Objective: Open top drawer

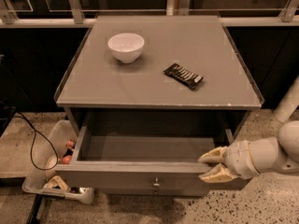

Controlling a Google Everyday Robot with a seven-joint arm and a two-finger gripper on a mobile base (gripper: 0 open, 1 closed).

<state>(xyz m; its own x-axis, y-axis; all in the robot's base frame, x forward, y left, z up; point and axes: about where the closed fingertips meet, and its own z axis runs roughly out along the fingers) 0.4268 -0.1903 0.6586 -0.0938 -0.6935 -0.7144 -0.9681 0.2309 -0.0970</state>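
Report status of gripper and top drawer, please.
Gripper at right end of front panel, open at its rim. Top drawer pulled open. Plastic bin on floor by left corner.

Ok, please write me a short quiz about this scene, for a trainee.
1. True or false: the grey top drawer with the small round metal knob is closed.
2. Which thing stands on the flat grey cabinet top? A) round white bowl B) red cup C) metal spoon
3. Fill in: the robot's pale two-finger claw is at the drawer's front panel near the picture's ____ edge.
Key: 1 false; 2 A; 3 right.
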